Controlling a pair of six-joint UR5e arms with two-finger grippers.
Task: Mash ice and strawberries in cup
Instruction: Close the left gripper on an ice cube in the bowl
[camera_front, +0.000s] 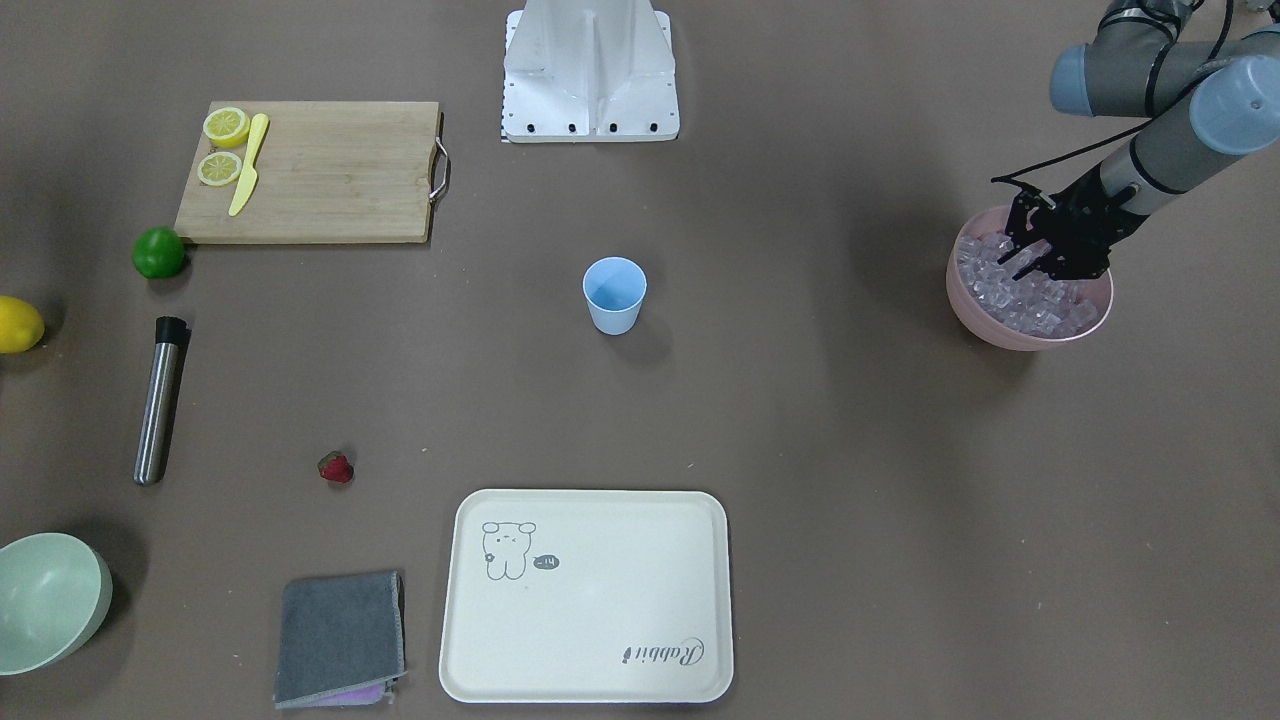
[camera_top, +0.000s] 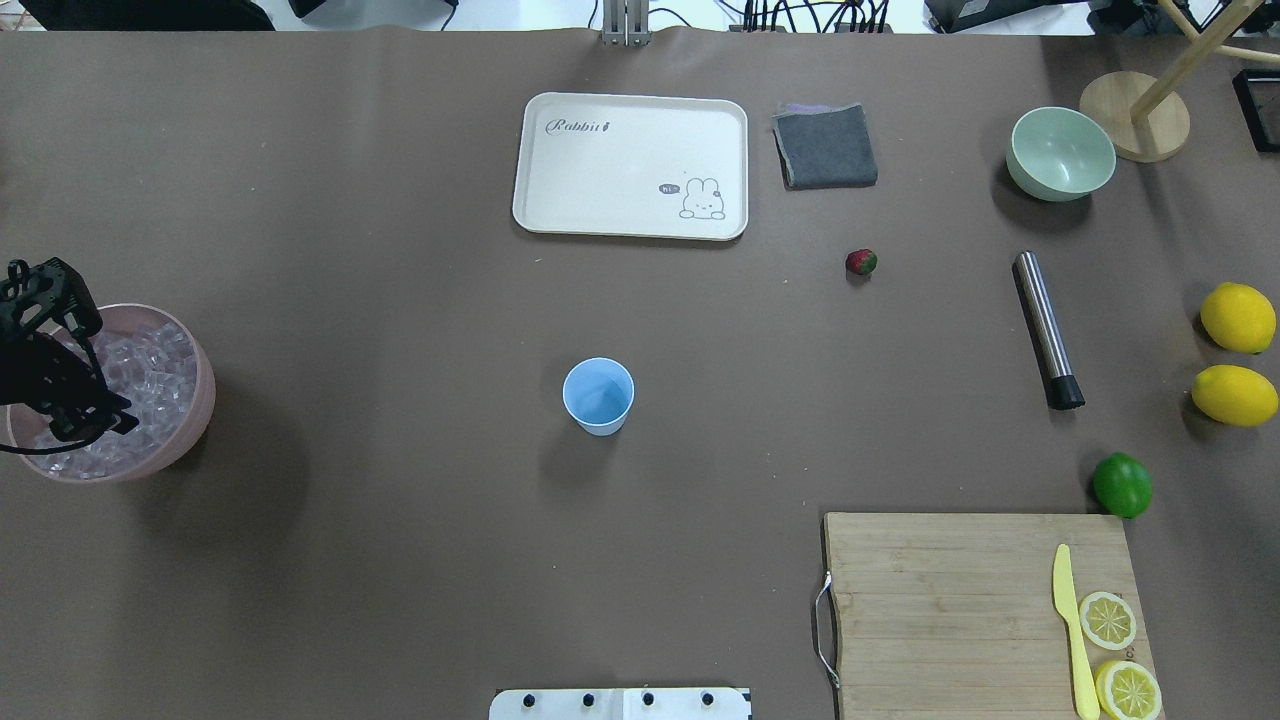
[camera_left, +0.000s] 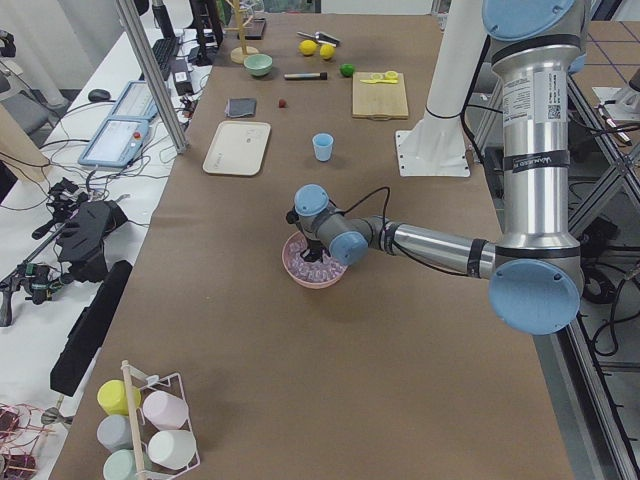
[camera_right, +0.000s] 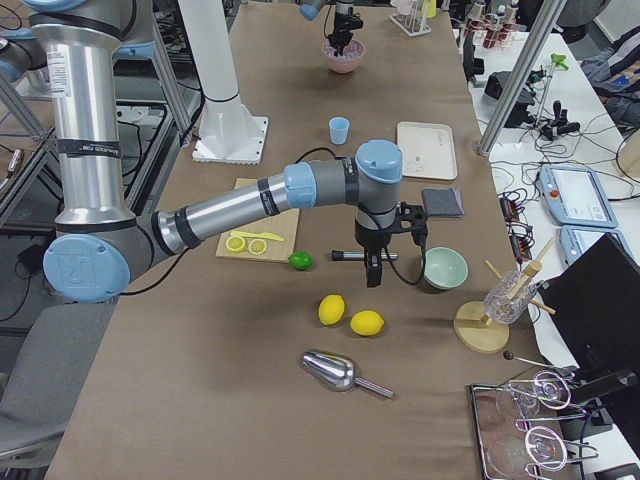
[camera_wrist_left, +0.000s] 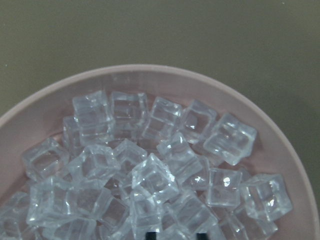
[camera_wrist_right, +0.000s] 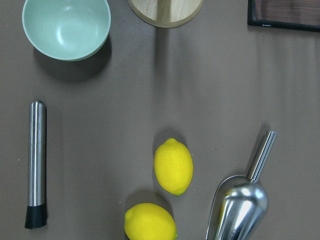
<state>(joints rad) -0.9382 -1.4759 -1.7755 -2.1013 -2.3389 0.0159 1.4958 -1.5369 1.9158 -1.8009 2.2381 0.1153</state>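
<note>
The light-blue cup stands upright mid-table with nothing visible inside. A small red strawberry lies alone on the table, far from both arms. The ice fills a pink bowl at the robot's left end. My left gripper is lowered into that bowl. In the left wrist view its fingertips stand a cube's width apart, closed on one ice cube. My right gripper hangs above the table near the pale green bowl. It shows only in the exterior right view, so I cannot tell its state.
A steel muddler, a lime and two lemons lie at the robot's right end. A cutting board carries lemon slices and a yellow knife. A cream tray, grey cloth, green bowl and metal scoop are nearby.
</note>
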